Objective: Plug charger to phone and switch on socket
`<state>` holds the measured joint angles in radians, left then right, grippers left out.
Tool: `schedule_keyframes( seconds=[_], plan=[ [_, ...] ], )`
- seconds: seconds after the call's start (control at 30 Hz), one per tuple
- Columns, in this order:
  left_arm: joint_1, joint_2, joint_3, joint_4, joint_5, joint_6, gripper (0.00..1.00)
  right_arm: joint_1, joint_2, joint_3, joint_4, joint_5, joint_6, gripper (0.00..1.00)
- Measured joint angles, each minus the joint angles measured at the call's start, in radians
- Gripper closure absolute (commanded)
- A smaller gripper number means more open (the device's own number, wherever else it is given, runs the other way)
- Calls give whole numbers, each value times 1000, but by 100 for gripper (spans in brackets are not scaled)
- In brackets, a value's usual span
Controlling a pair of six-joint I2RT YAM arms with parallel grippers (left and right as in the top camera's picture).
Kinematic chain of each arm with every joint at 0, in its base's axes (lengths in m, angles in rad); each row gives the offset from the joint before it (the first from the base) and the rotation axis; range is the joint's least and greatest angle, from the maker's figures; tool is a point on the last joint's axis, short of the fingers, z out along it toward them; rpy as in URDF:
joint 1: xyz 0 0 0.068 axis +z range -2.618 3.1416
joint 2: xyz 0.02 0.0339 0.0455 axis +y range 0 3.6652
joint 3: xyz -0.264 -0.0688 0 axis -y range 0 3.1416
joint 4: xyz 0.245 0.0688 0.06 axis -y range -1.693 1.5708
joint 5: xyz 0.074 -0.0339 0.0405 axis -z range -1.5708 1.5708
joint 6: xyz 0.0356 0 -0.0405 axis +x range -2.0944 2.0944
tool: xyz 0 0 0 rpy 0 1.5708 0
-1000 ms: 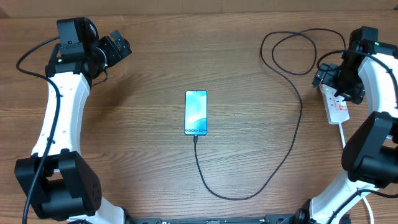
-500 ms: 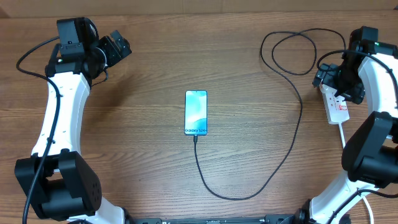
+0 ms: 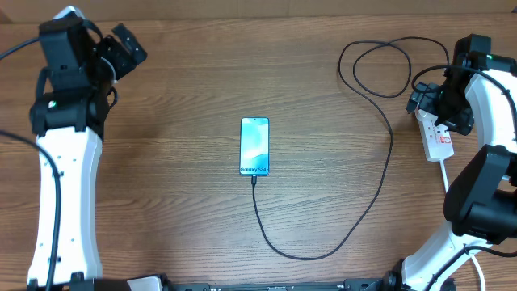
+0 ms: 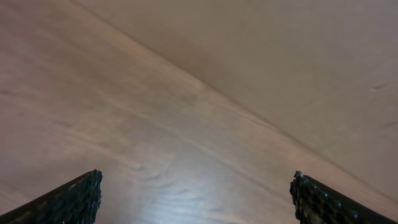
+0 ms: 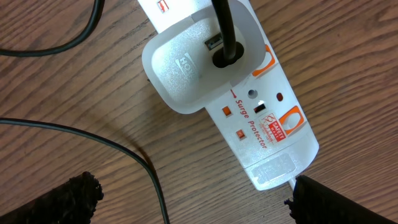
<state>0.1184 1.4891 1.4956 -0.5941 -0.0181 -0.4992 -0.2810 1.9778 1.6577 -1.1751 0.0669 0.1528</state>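
The charger (image 3: 391, 141) is a thin black cable lying on the wooden table (image 3: 178, 202). One end meets the lower edge of the phone (image 3: 254, 146); from overhead that tip is too small for you to tell whether it is fully seated. From there the cable runs toward the near edge, curves round to the right, climbs toward the far side and forms a loose loop near the far right corner before it reaches the power strip (image 3: 437, 137).

The phone lies flat near the middle of the table, screen up and lit light blue, well apart from both arms.

The power strip lies at the right edge. In your right wrist view a white adapter (image 5: 186, 68) sits in the power strip (image 5: 261, 130), with the black cable (image 5: 225, 31) entering its top. Two small red switches (image 5: 227, 111) show on the strip's face just beside the adapter; you cannot tell whether they are on.

Your right gripper (image 3: 426, 103) hangs over the strip with its jaws spread wide, holding nothing; in the wrist view the right gripper (image 5: 199, 202) has its tips to either side of the strip's end and not touching it.

Your left gripper (image 3: 123, 47) is at the far left corner, also spread wide and empty. Its wrist view shows the left gripper (image 4: 199, 205) over bare wood only.
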Motion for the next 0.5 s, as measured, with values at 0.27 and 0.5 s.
schedule_keyframes(
  seconds=[0.27, 0.5],
  plan=[
    [0, -26, -5, -222, -82, 34, 1, 0, 0, 0, 0, 0, 0, 0],
    [-51, -30, -240, -16, -84, 39, 0, 0, 0, 0, 0, 0, 0, 0]
  ],
)
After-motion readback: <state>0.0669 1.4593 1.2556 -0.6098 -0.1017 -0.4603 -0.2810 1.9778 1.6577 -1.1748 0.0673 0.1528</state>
